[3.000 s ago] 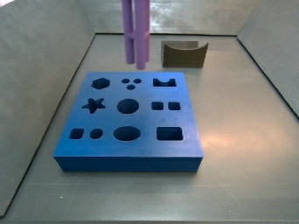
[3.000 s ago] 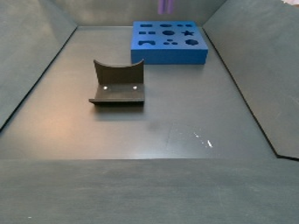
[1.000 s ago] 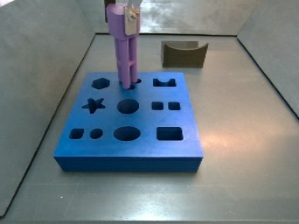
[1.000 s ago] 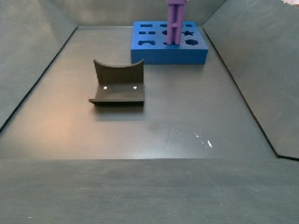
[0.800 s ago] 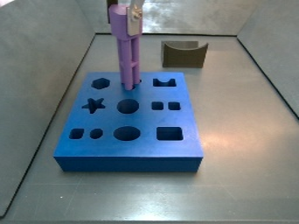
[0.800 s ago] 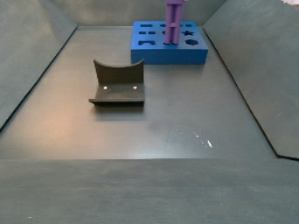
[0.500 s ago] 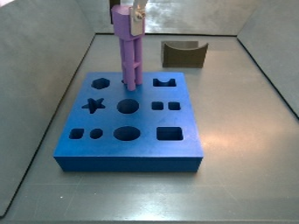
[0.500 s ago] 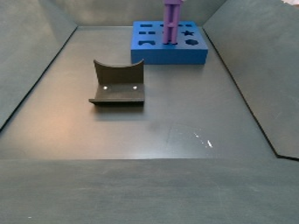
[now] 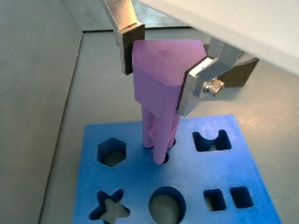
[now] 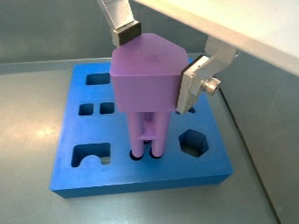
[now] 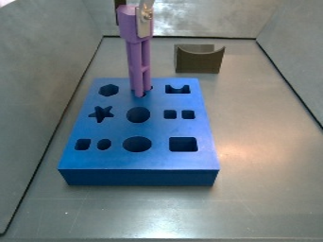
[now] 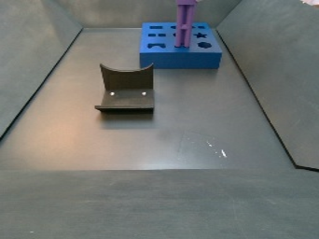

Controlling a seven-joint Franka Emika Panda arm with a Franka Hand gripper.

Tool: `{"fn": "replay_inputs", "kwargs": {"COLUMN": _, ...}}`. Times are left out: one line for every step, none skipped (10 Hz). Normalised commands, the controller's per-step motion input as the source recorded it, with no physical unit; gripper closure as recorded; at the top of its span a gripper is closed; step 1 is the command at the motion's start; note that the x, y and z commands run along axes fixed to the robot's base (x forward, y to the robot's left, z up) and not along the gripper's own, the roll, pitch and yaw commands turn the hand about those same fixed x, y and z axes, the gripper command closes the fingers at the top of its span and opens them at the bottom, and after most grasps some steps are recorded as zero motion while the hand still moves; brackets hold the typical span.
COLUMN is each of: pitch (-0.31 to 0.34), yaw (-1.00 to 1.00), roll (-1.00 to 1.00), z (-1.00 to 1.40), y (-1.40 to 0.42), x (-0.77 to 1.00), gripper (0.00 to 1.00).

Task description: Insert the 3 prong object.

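Note:
The 3 prong object (image 11: 135,57) is a long light-purple piece standing upright over the blue block (image 11: 139,156). Its lower ends sit at the group of three small round holes near the block's far edge, as both wrist views show (image 9: 159,144) (image 10: 145,140). My gripper (image 9: 163,63) is shut on the piece's thick upper end, one silver finger on each side; it also shows in a wrist view (image 10: 162,59) and at the top of a side view (image 11: 134,13). In a side view the piece (image 12: 185,23) rises from the blue block (image 12: 181,58).
The blue block has several other shaped holes: hexagon, star, rounds, squares, a notched slot. A brown block with a curved notch (image 11: 199,58) stands on the grey floor beyond the blue block, also seen in a side view (image 12: 125,89). Grey walls enclose the floor.
Since three seconds ago the gripper has brought the purple piece down and over onto the three small holes. Over the last second it has barely moved.

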Motion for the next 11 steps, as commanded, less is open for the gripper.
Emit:
{"fn": "replay_inputs", "kwargs": {"pitch": -0.036, "yaw": 0.03, "roll": -0.02, "z": -0.58, "y": 0.03, "x": 0.19, "gripper": 1.0}}
{"fn": "replay_inputs", "kwargs": {"pitch": -0.026, "yaw": 0.09, "roll": 0.0, "z": -0.58, "y": 0.06, "x": 0.08, "gripper": 1.0}}
{"fn": "replay_inputs", "kwargs": {"pitch": -0.01, "yaw": 0.12, "roll": 0.04, "z": -0.59, "y": 0.09, "x": 0.0, "gripper": 1.0}}
{"fn": "replay_inputs", "kwargs": {"pitch": -0.017, "yaw": 0.11, "roll": 0.08, "z": -0.54, "y": 0.09, "x": -0.09, "gripper": 1.0}}
{"fn": "replay_inputs", "kwargs": {"pitch": -0.029, "yaw": 0.0, "roll": 0.0, "z": -0.52, "y": 0.0, "x": -0.2, "gripper": 1.0}}
{"fn": "replay_inputs", "kwargs": {"pitch": -0.019, "yaw": 0.0, "roll": 0.0, "z": -0.5, "y": 0.0, "x": -0.11, "gripper": 1.0}}
{"fn": "replay_inputs", "kwargs": {"pitch": -0.011, "yaw": 0.0, "roll": -0.03, "z": -0.46, "y": -0.09, "x": -0.09, "gripper": 1.0}}
{"fn": "replay_inputs", "kwargs": {"pitch": -0.027, "yaw": 0.0, "roll": -0.04, "z": -0.41, "y": -0.13, "x": -0.13, "gripper": 1.0}}
{"fn": "replay_inputs", "kwargs": {"pitch": -0.031, "yaw": 0.0, "roll": -0.06, "z": -0.39, "y": -0.15, "x": -0.03, "gripper": 1.0}}
{"fn": "replay_inputs", "kwargs": {"pitch": -0.036, "yaw": 0.0, "roll": -0.08, "z": -0.37, "y": -0.13, "x": -0.03, "gripper": 1.0}}
{"fn": "replay_inputs", "kwargs": {"pitch": -0.023, "yaw": 0.03, "roll": -0.03, "z": -0.46, "y": -0.05, "x": 0.0, "gripper": 1.0}}
